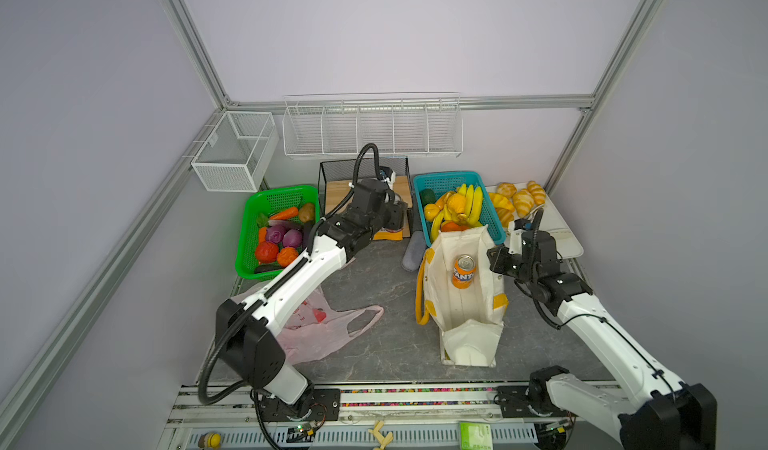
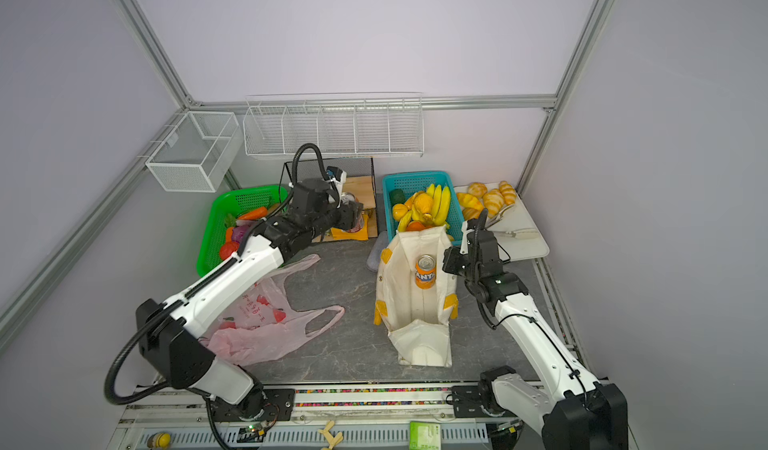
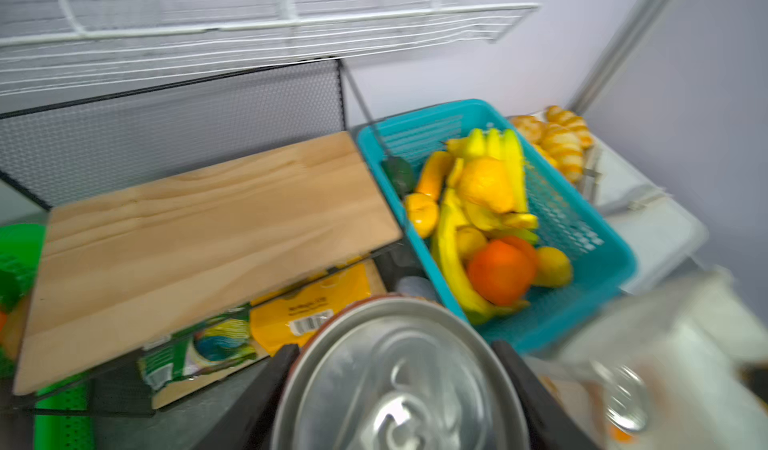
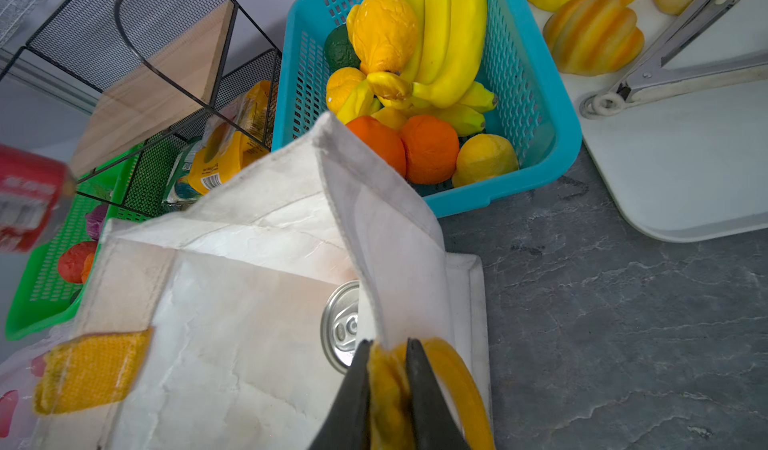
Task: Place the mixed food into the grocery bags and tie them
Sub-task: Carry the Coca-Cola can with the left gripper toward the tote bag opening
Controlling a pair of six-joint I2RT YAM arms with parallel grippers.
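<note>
Left wrist, soda can [image 3: 399, 385] clamped in left jaws, right jaws pinching tote handle [image 4: 388, 389]

Both top views are shot from high over the front edge, pitched down toward the back wall [image 1: 395, 45]; the whole table [image 1: 374, 273] is framed from well off. Near-identical coverage, only a small sideways offset. Left wrist view is taken right above the red can [image 3: 399, 389] top, framed by the left gripper [image 3: 395, 352], aimed at shelf [image 3: 199, 236] and teal basket [image 3: 611, 256]; blurred. Right wrist view is pointed steeply down past the right gripper [image 4: 388, 342] into the tote [image 4: 249, 323], very close. Shared by both wrist views: shelf, teal basket, croissants [image 3: 561, 144], tote. Red can is also caught in the right wrist view.
</note>
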